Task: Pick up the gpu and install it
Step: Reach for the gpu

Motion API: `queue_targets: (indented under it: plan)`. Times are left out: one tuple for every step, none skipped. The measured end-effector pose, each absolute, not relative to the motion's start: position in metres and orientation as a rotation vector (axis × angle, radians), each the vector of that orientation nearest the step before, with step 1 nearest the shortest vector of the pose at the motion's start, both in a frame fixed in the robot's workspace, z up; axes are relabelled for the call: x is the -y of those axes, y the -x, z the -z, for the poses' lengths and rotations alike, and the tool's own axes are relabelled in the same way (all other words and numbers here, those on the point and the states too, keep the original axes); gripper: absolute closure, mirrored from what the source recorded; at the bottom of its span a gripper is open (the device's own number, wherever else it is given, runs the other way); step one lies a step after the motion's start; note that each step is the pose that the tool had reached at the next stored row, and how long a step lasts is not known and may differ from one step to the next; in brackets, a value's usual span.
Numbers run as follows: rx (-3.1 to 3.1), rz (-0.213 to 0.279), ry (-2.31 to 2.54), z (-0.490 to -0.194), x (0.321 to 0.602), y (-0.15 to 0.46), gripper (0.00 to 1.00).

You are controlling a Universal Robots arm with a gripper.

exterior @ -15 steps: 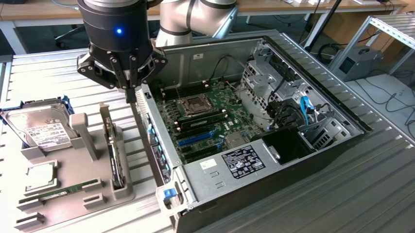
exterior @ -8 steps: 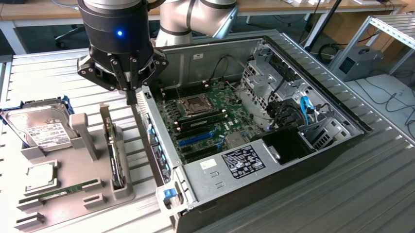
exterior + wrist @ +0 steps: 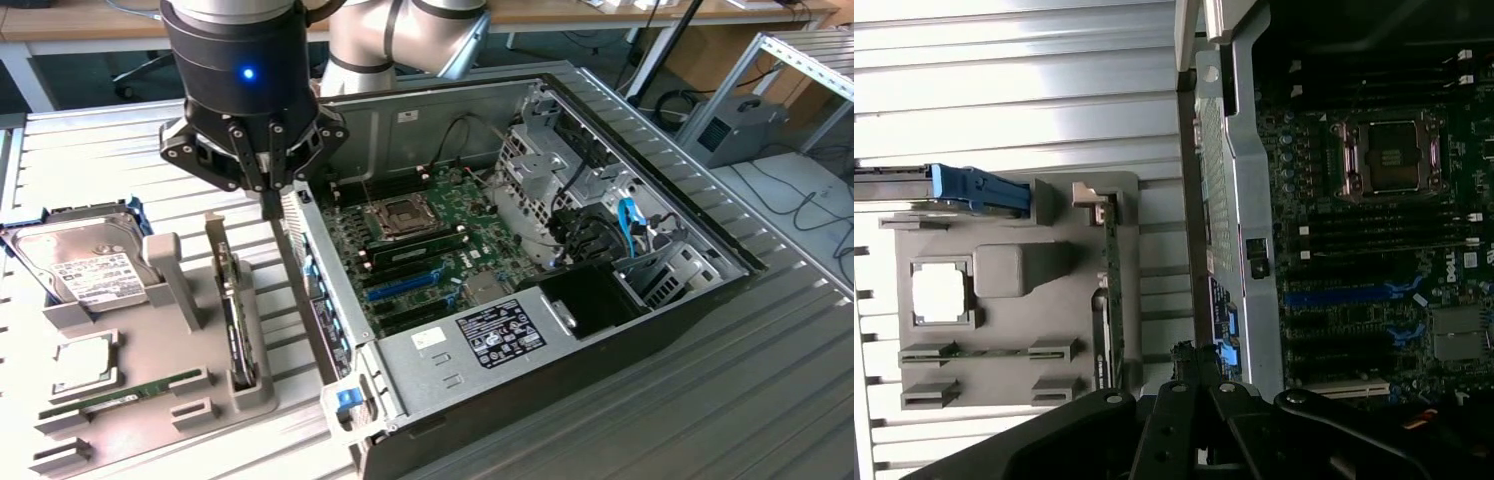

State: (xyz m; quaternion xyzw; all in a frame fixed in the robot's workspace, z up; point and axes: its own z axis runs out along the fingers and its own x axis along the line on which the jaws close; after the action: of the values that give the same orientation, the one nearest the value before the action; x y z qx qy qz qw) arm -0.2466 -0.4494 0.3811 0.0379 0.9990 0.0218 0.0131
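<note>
Gpu point(image 3: 240, 325) stood on edge in the grey holder point(image 3: 140, 425) just beside the case point(image 3: 400, 370). Over that case's wall the gripper point(image 3: 274, 190) hung clenched and empty. Descending like that, it would likely strike that wall.

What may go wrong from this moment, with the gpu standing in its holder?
1. The hand hangs beside the case wall, not directly above the gpu. Coming straight down from here, it might strike that wall.
2. The gpu stands on its edge in a narrow slot of the grey holder. An off-centre grasp might tilt it or jam it there.
</note>
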Motion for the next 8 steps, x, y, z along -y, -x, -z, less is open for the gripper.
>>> queue_targets:
  plan:
    - [-3.113, -0.068, -0.118, -0.3812, 0.45, 0.2466, 0.89]
    - [-3.113, -0.068, -0.118, -0.3811, 0.4506, 0.2466, 0.89]
    - [-3.113, -0.068, -0.118, -0.3811, 0.4511, 0.2466, 0.89]
    - [-3.112, -0.068, -0.118, -0.3811, 0.4517, 0.2466, 0.89]
    - [-3.112, -0.068, -0.118, -0.3811, 0.4522, 0.2466, 0.89]
    - [-3.112, -0.068, -0.118, -0.3811, 0.4528, 0.2466, 0.89]
    - [-3.112, -0.068, -0.118, -0.3811, 0.4534, 0.2466, 0.89]
    - [-3.113, -0.068, -0.118, -0.3811, 0.4541, 0.2466, 0.89]
